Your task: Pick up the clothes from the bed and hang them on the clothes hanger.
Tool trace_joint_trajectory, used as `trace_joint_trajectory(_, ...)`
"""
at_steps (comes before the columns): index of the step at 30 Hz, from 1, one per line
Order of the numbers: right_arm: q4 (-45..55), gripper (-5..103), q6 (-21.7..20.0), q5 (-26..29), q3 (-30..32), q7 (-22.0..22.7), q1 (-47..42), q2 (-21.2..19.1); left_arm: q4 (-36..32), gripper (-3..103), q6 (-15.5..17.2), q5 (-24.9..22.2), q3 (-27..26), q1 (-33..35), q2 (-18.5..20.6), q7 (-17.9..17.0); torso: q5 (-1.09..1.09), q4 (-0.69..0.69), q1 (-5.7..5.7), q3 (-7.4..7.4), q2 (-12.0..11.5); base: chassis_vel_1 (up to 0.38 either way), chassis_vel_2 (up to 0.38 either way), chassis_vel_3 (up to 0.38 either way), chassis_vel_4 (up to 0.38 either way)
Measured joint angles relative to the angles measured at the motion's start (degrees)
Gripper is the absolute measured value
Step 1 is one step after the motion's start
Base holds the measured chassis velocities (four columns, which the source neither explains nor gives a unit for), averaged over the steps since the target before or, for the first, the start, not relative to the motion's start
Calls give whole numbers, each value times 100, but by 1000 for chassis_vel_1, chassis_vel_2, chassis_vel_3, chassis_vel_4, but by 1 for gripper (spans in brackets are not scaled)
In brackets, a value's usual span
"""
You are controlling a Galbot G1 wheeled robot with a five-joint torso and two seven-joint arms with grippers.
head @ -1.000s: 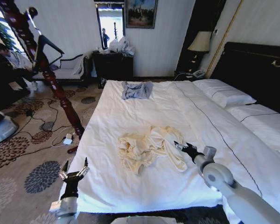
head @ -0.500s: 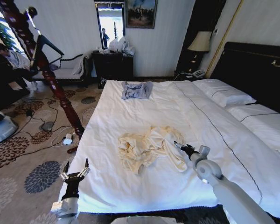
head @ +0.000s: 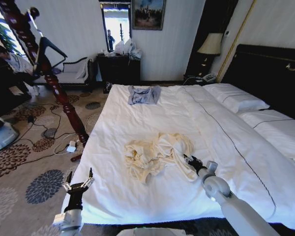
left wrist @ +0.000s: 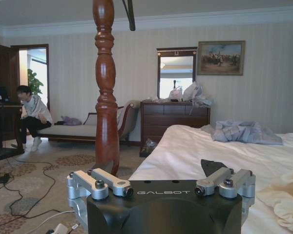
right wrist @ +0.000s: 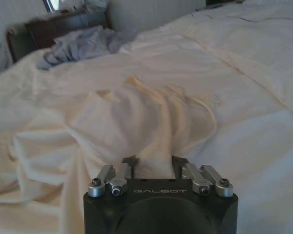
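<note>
the cream clothes [head: 157, 155] lie crumpled in the middle of the bed [head: 137, 191]. the right gripper [head: 188, 161] has its fingers [right wrist: 130, 161] half closed and closing, tips touching the fabric's near edge, the heap just beyond them. the left gripper [head: 77, 180] hangs open off the bed's corner, beside a wooden post [left wrist: 105, 87].

Clothes [head: 157, 153] of soft, matt, creased cream cloth lie on the bed [head: 152, 118] with its smooth matt white duvet, the right claw [right wrist: 154, 163] and left claw [left wrist: 161, 187] show matt black casings with bright metal links, and the post [left wrist: 106, 87] is glossy turned reddish-brown wood.
</note>
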Motion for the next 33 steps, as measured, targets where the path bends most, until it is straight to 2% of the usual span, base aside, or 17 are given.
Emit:
trace_joint_trajectory(3, -27, 29, 131, -12, -115, -76, 146, 26, 39, 100, -57, -35, -24, 36, 8, -11, 0, 2, 0, 0, 0, 0, 0, 0, 0)
trace_joint_trajectory(6, -46, 24, 201, -50, -147, -98, 190, 38, 59, 100, -75, -51, -27, 46, 14, -12, 0, 2, 0, 0, 0, 0, 0, 0, 0)
trace_joint_trajectory(7, -79, 13, 322, -111, -181, -121, 233, 49, 76, 100, -91, -89, -29, 53, 23, -23, 0, 1, 0, 0, 0, 0, 0, 0, 0)
trace_joint_trajectory(8, -135, 13, 543, -204, -234, -126, 303, 67, 73, 100, -92, -133, -25, 66, 33, -64, 0, -1, 0, 0, 0, 0, 0, 0, 0)
trace_joint_trajectory(9, -135, 13, 543, -204, -234, -126, 303, 67, 73, 100, -92, -133, -25, 66, 33, -64, 0, -1, 0, 0, 0, 0, 0, 0, 0)
trace_joint_trajectory(12, -245, 1, 1051, -466, -372, -74, 565, 122, -61, 100, -70, -172, 28, 144, 39, -105, 2, 3, 0, 0, 0, 0, 0, 0, 0)
trace_joint_trajectory(15, -194, 1, 1145, -462, -399, -91, 691, 115, -123, 100, -59, -166, 54, 152, 37, -105, 1, 1, 1, 0, 0, 0, 0, 0, 0)
trace_joint_trajectory(20, -15, 0, 1457, -687, -435, -434, 929, 48, -72, 100, -43, -176, 59, 101, 29, -118, -1, 2, 0, 0, 0, 0, 0, 0, 0)
trace_joint_trajectory(24, 218, 0, 1622, -887, -520, -654, 758, 11, -4, 100, -50, -176, 67, 90, 12, -122, -1, 3, 1, 0, 0, 0, 0, 0, 0)
trace_joint_trajectory(28, 380, 0, 1721, -1608, -804, -1036, 325, 73, 33, 100, -59, -134, 85, 72, -8, -122, -1, -1, -1, 0, 1, 0, 0, 0, 0)
trace_joint_trajectory(33, 246, -2, 1629, -2052, -937, -1035, 168, 306, 32, 100, -60, -86, 89, 68, -19, -122, 1, 1, 0, 0, 1, 0, 0, 0, 0)
